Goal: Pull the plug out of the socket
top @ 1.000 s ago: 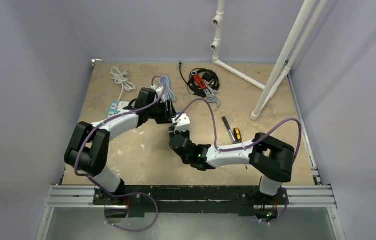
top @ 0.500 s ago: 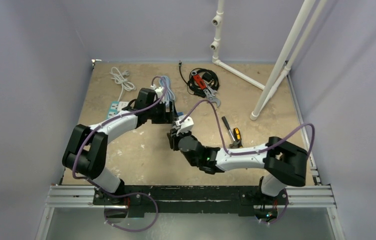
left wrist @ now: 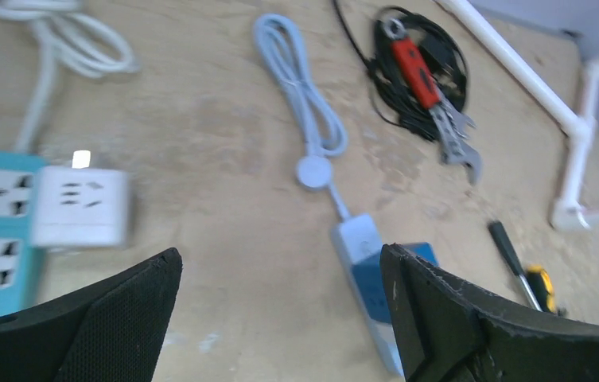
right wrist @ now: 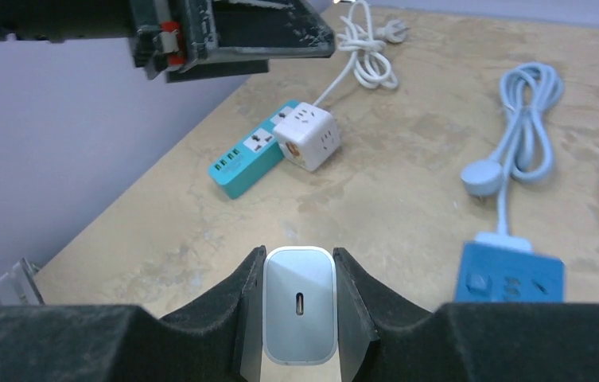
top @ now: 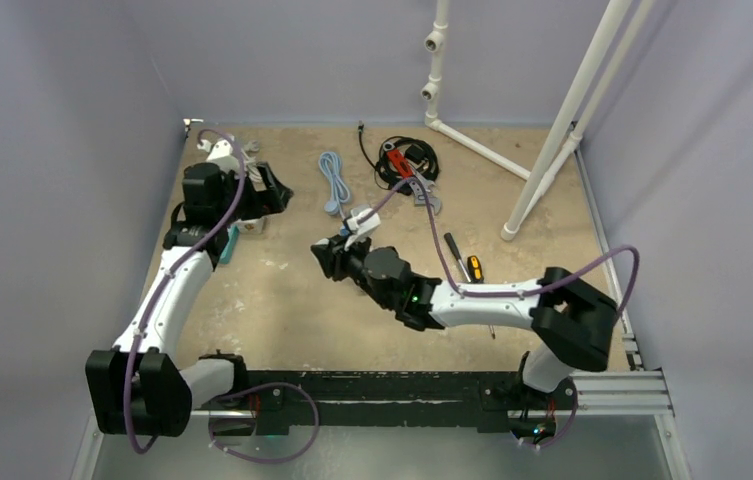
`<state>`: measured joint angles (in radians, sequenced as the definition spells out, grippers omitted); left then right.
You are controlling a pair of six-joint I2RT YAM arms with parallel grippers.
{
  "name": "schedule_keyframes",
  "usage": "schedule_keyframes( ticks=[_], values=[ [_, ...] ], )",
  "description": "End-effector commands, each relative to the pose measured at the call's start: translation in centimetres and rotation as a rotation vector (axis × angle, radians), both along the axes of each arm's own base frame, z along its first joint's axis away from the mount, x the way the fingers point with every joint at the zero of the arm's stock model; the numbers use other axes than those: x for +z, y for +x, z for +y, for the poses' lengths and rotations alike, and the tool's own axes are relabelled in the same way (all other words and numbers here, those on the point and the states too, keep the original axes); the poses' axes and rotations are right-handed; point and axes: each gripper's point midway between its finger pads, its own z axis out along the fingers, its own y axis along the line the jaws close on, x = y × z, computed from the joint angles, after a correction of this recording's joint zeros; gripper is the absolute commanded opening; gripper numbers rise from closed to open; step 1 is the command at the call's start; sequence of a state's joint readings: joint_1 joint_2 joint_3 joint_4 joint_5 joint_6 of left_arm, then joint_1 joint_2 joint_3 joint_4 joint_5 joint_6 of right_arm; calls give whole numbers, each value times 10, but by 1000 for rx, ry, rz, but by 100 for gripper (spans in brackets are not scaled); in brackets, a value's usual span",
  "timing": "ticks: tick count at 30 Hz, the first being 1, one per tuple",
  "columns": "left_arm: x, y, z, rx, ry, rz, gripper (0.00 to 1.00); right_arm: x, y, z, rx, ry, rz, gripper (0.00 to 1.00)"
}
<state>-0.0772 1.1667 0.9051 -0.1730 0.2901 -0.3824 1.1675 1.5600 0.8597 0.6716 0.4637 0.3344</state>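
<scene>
The left hand [left wrist: 280, 263] hangs spread wide and empty above the teal power strip [right wrist: 244, 163] and its white cube adapter [right wrist: 308, 137]. If it dips, a finger could knock the adapter. At centre, the right hand [right wrist: 299, 267] is pressed onto the plug [right wrist: 298, 318], which is clear of every socket and above the worktop [right wrist: 407, 207]. The hold is only on its smooth sides, so a quick swing could let it slip and drop. Just to the right lie the blue socket [right wrist: 511, 274] and its cord [right wrist: 527, 119], and a low sweep could snag and drag them.
</scene>
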Motion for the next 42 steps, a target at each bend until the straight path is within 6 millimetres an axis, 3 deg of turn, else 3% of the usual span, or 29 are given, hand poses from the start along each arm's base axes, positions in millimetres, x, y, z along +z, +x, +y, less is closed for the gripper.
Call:
schedule_keyframes(
  ticks=[1, 4, 9, 14, 24, 27, 29, 33, 37, 42],
  values=[
    [20, -1, 59, 207, 67, -51, 94, 17, 27, 39, 87, 26, -16, 0],
    [28, -8, 79, 279, 124, -83, 94, -2, 47, 64, 79, -30, 13, 0],
    [25, -9, 81, 279, 138, -73, 94, -53, 67, 105, 92, -144, 75, 3],
    [29, -11, 89, 313, 158, -83, 94, -65, 79, 126, 100, -135, 81, 17],
    [26, -11, 89, 308, 153, -76, 94, -86, 99, 154, 101, -146, 86, 36],
    [25, -12, 89, 308, 153, -76, 94, -92, 105, 157, 91, -155, 84, 51],
    [24, -11, 88, 304, 151, -72, 94, -89, 107, 158, 94, -149, 72, 67],
    [26, -11, 91, 317, 157, -76, 94, -70, 105, 159, 120, -116, 31, 86],
    [34, -16, 100, 364, 172, -106, 94, -37, 98, 144, 119, -73, -25, 94],
    [35, -17, 107, 391, 178, -101, 95, 18, 82, 108, 96, 19, -81, 99]
  ],
)
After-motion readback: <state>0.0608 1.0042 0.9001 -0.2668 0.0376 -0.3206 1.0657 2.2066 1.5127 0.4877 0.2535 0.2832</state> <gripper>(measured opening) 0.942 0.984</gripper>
